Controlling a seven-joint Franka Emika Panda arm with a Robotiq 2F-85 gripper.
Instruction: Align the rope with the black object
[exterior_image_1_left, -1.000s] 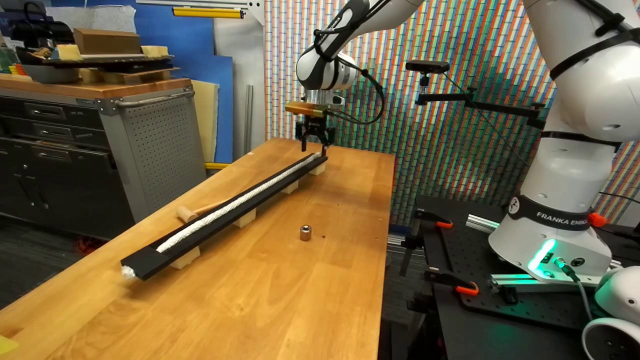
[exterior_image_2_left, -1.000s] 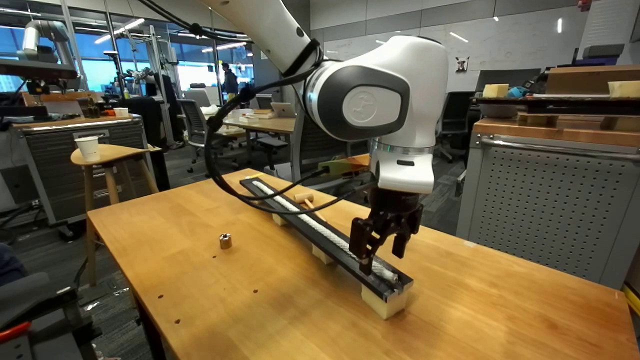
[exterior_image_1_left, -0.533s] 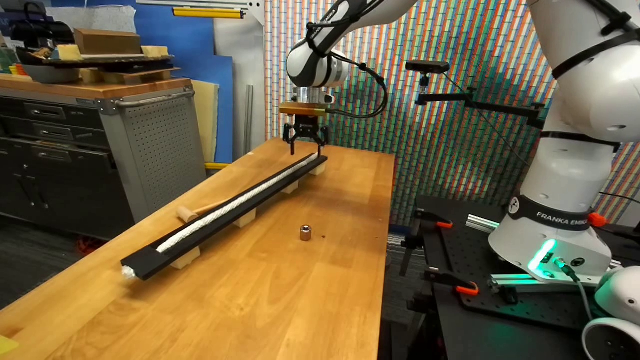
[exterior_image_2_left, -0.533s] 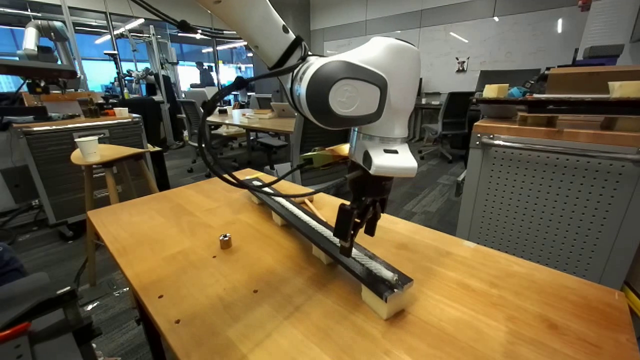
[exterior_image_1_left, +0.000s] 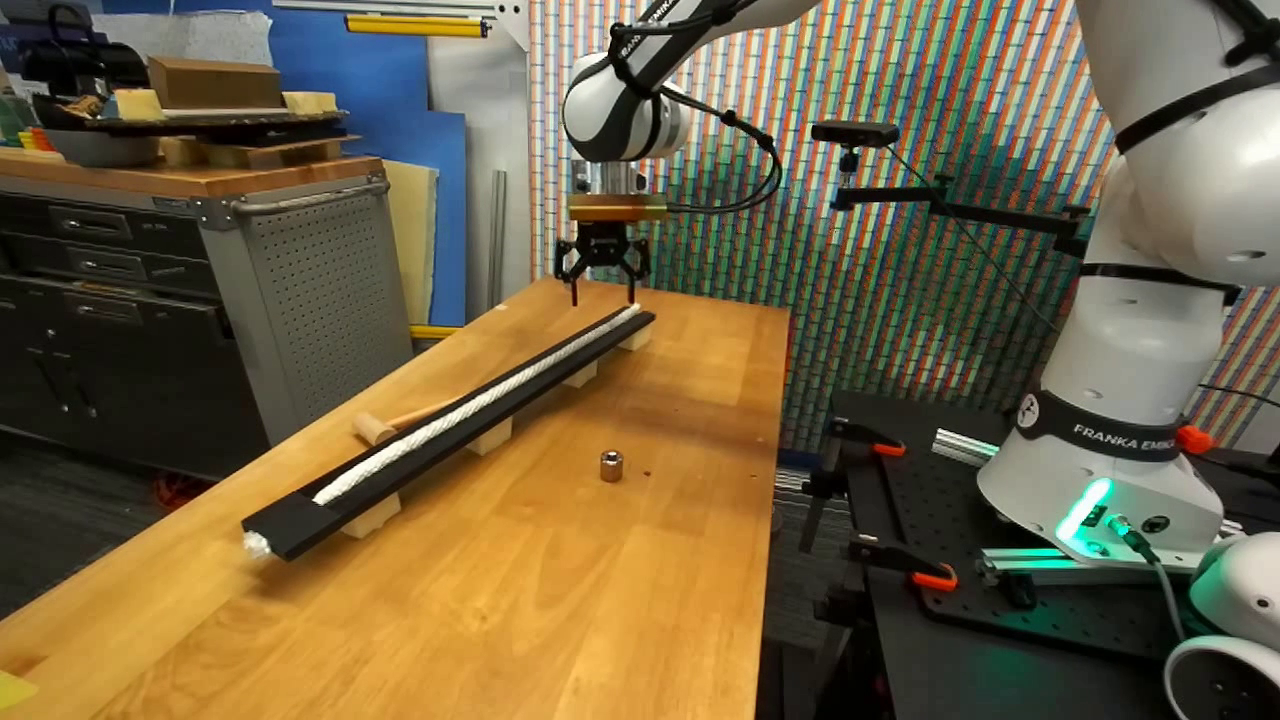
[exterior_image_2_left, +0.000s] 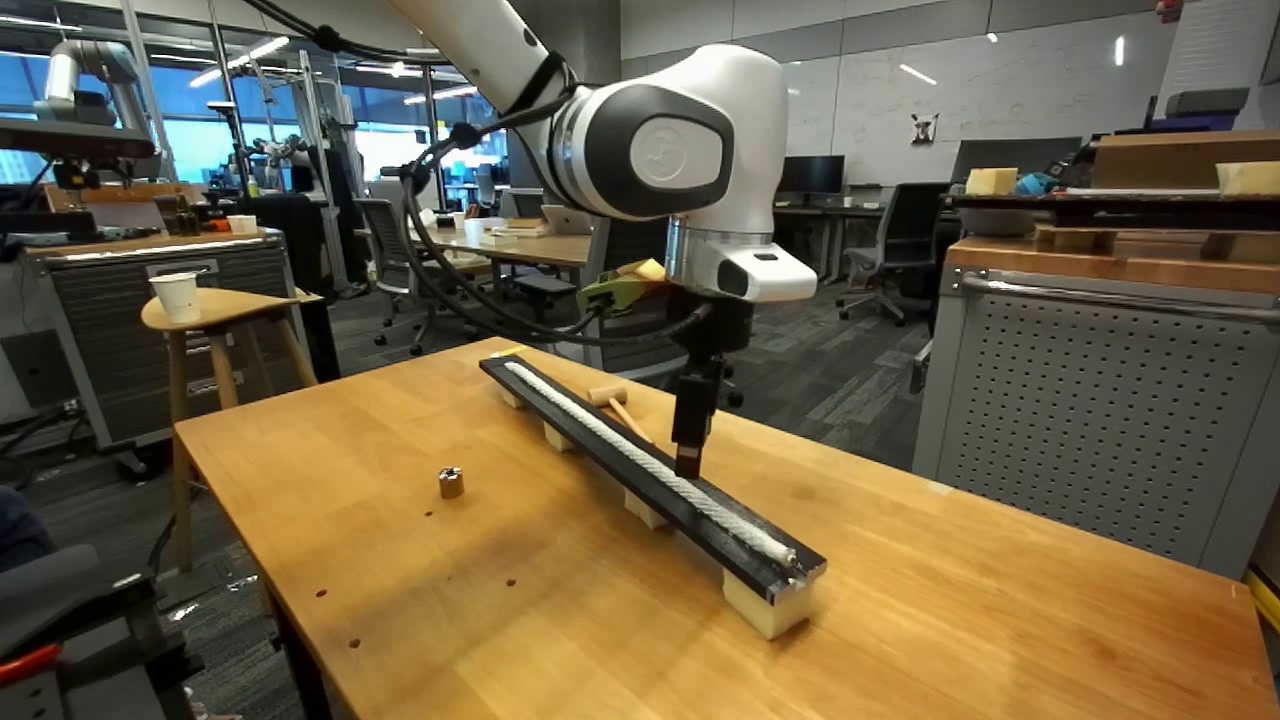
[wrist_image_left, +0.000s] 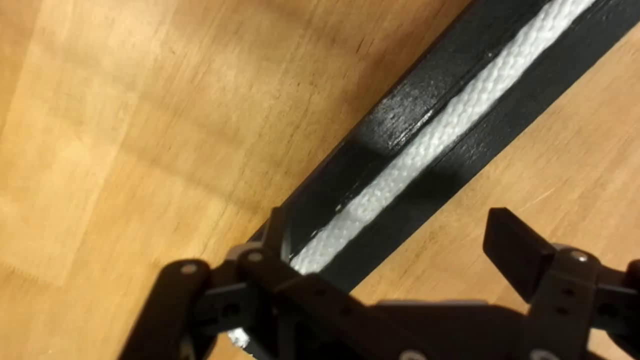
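Note:
The white rope (exterior_image_1_left: 440, 425) lies lengthwise along the top of the long black bar (exterior_image_1_left: 290, 520), in what looks like a groove. Rope (exterior_image_2_left: 735, 523) and bar (exterior_image_2_left: 600, 447) run together in both exterior views. A frayed white end shows at the bar's near tip in an exterior view (exterior_image_1_left: 257, 543). My gripper (exterior_image_1_left: 603, 297) is open and empty, raised above the bar's far part. In the wrist view the open fingers (wrist_image_left: 387, 217) are spread wide. The left finger overlaps the bar (wrist_image_left: 500, 122) and hides part of the rope (wrist_image_left: 435, 138); the right finger is over wood.
Pale blocks (exterior_image_1_left: 370, 515) prop the bar above the wooden table (exterior_image_1_left: 600, 600). A wooden mallet (exterior_image_1_left: 372, 428) lies behind the bar. A small metal cylinder (exterior_image_1_left: 611, 466) stands in front of it. A grey pegboard cabinet (exterior_image_2_left: 1090, 410) stands beyond the table.
My gripper has risen, turned, and moved away from the bar's end, to the left in both exterior views. Rope and bar look unchanged.

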